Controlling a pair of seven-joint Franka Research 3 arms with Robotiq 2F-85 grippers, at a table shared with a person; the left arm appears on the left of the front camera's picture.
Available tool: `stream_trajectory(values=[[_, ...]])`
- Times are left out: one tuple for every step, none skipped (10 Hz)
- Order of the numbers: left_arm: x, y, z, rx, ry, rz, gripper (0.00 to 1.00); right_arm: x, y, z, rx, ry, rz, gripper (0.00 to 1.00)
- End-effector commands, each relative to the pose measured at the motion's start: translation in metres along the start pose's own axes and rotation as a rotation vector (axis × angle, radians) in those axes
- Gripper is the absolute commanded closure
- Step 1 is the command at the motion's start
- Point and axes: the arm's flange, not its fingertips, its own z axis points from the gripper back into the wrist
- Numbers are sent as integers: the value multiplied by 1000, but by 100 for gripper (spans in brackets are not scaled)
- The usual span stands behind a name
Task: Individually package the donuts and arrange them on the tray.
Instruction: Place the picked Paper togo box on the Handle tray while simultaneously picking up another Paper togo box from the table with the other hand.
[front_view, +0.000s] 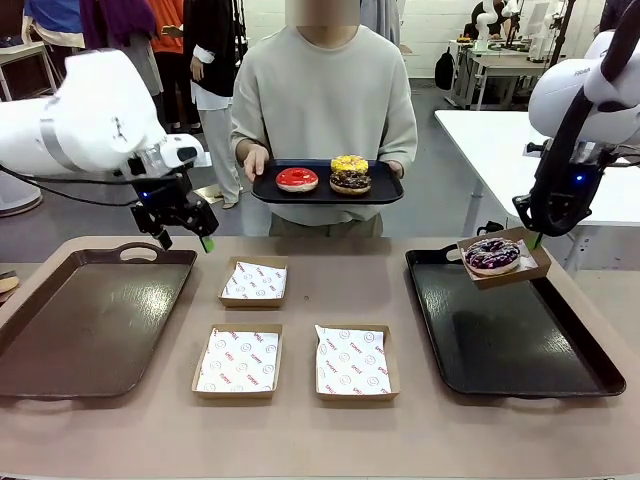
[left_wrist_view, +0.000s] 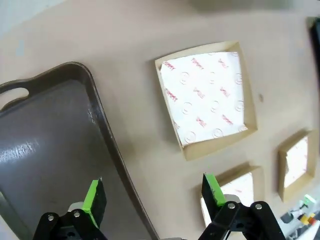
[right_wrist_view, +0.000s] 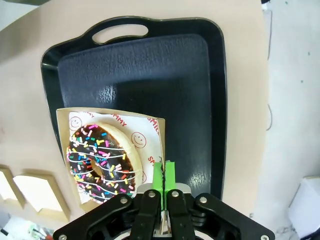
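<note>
My right gripper is shut on the rim of a cardboard box that carries the purple-blue sprinkled donut, and holds it above the far end of the black tray. In the right wrist view the pads pinch the box edge beside the donut, over the tray. A person holds a small tray with a red donut and a yellow donut just behind a chocolate one. My left gripper hangs open and empty over the brown tray's far right corner.
Three empty paper-lined boxes lie on the tan table between the two trays. The left wrist view looks past the open left gripper at the brown tray's rim and the nearest box.
</note>
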Motion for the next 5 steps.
stream_trajectory(values=[[-6,-13,-20,83,-50,46,0,-2,0,2,1,2,-3,99],[-7,-22,-30,80,-47,40,0,-2,0,2,1,2,-3,99],[-8,-31,-40,82,-42,31,0,-2,0,2,1,2,-3,99],[-7,-40,-47,72,-47,34,0,-2,0,2,1,2,-3,99],[-4,-47,-53,55,-49,42,0,-2,0,2,1,2,-3,99]])
